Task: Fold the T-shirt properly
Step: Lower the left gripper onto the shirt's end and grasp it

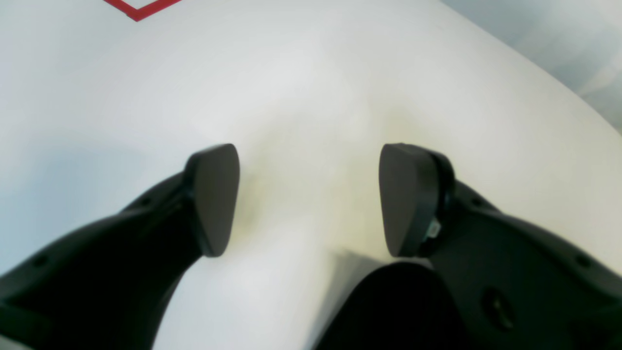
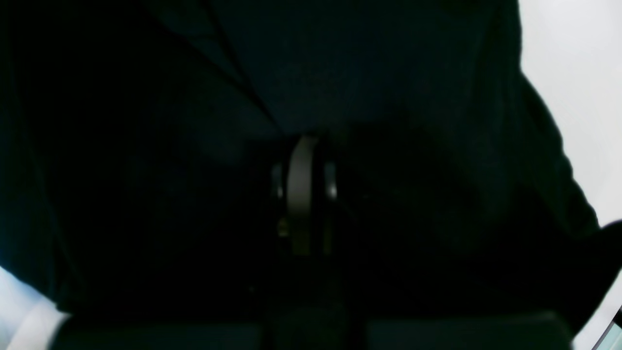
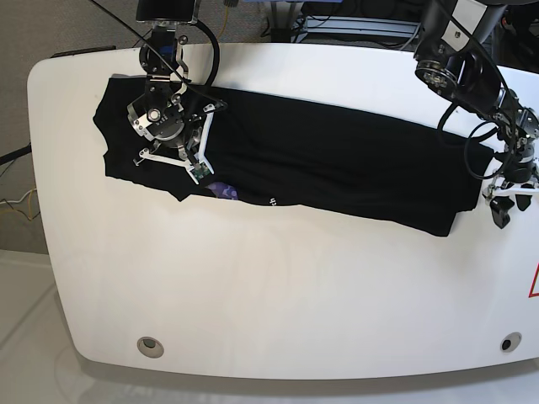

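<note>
Your left gripper point(image 1: 309, 199) has its jaws spread over bare white surface point(image 3: 278, 286), just past the T-shirt point(image 3: 337, 172) hem, with a red marking point(image 1: 141, 8) ahead. Your right gripper point(image 2: 302, 194) has its jaws pressed together on the T-shirt's far end, cloth all around them. No readable print.

One T-shirt, two grippers, one table.

A single black T-shirt point(image 3: 337, 172) lies along the far edge of one white table point(image 3: 278, 295). Two grippers are present: the right gripper point(image 3: 202, 172) over the shirt near the table's far left corner, the left gripper point(image 3: 503, 210) by the right edge. Two round holes point(image 3: 150, 345) sit near the front edge, one toward each corner.
</note>
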